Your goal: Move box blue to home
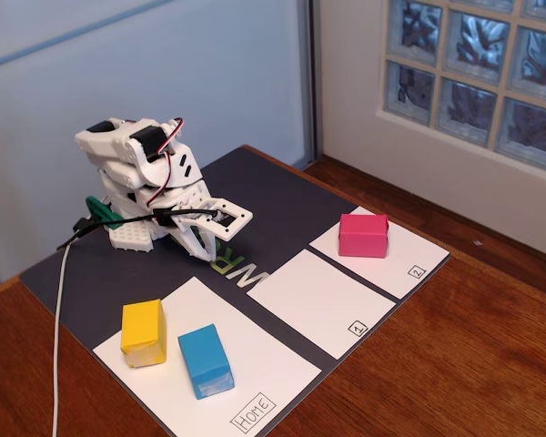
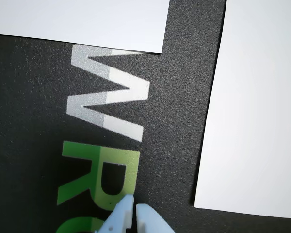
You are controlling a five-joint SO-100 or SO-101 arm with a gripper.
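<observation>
The blue box (image 1: 205, 360) stands on the large white home sheet (image 1: 255, 373), whose "Home" label (image 1: 253, 411) is at its near corner. A yellow block (image 1: 143, 333) stands beside it on the same sheet. My gripper (image 1: 209, 248) is folded back over the dark mat, apart from the blocks, empty. In the wrist view the fingertips (image 2: 126, 209) almost touch over the mat's printed letters; the gripper (image 2: 135, 208) is shut on nothing. The blue box does not show in the wrist view.
A pink block (image 1: 363, 235) stands on the white sheet labelled 2 (image 1: 409, 264). The sheet labelled 1 (image 1: 318, 300) lies between. The dark mat (image 1: 273, 196) lies on a wooden table (image 1: 473, 364). A white cable (image 1: 59, 328) runs down the left.
</observation>
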